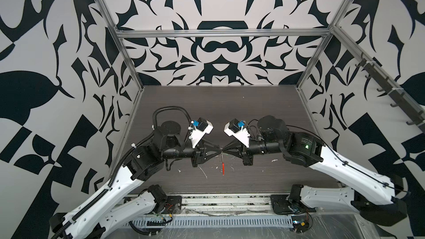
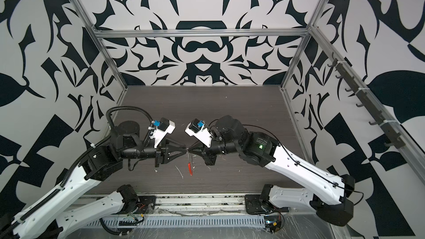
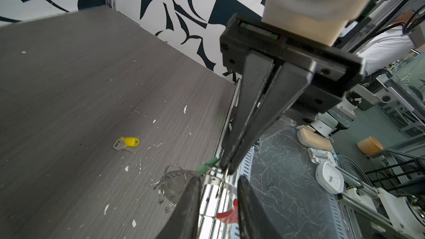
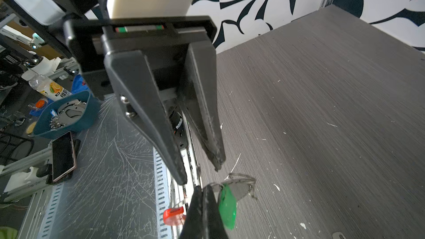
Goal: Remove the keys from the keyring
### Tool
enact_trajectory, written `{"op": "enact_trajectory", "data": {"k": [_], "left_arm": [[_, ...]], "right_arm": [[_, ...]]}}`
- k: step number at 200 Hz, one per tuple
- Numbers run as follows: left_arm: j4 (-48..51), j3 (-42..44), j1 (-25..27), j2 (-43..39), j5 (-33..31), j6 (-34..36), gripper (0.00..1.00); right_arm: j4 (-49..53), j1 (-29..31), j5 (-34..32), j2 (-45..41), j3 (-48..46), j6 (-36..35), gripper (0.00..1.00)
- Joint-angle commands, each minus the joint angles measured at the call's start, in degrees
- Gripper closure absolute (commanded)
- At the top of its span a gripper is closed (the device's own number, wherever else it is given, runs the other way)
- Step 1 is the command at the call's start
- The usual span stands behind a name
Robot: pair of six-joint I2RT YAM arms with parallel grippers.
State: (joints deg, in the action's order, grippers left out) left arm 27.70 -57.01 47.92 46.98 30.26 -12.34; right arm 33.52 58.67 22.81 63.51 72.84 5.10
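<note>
We're on the second key now. The yellow key (image 3: 131, 141) lies free on the bench (image 3: 92, 77), well apart from both pincers. By our reckoning one key is off, and the green and red keys are the ones left to work off the keyring (image 1: 222, 168).

The loop hangs in the air from the spot where the two pincers meet tip to tip, the red key (image 4: 173, 214) dangling below them.

Over to the left pincer (image 3: 218, 179): fingers apart, a modest gap, straddling the wire just beside the green key and gripping nothing that we can see.

Across to the right pincer (image 4: 203, 188): fingers pressed together, clamped on the loop's wire as best we can make out, with the green key hanging just beside its tips.

Next, we'd say, the left pincer needs to close on the green key's head while the right holds the loop firm. Then it can draw the key along to the wire's opening. Tiny key, thin wire, so that closing has to land dead on.
</note>
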Motion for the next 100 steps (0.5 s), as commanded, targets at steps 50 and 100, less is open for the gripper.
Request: {"op": "enact_trajectory", "data": {"k": [50, 100], "left_arm": [[3.78, -1.90, 0.04, 0.88, 2.39, 2.61, 0.86], [3.06, -2.35, 0.07, 1.08, 1.64, 2.72, 0.88]], "right_arm": [[1.04, -0.34, 0.84, 1.17, 4.13, -0.62, 1.00], [2.03, -0.29, 1.29, 2.54, 5.03, -0.36, 1.00]]}}
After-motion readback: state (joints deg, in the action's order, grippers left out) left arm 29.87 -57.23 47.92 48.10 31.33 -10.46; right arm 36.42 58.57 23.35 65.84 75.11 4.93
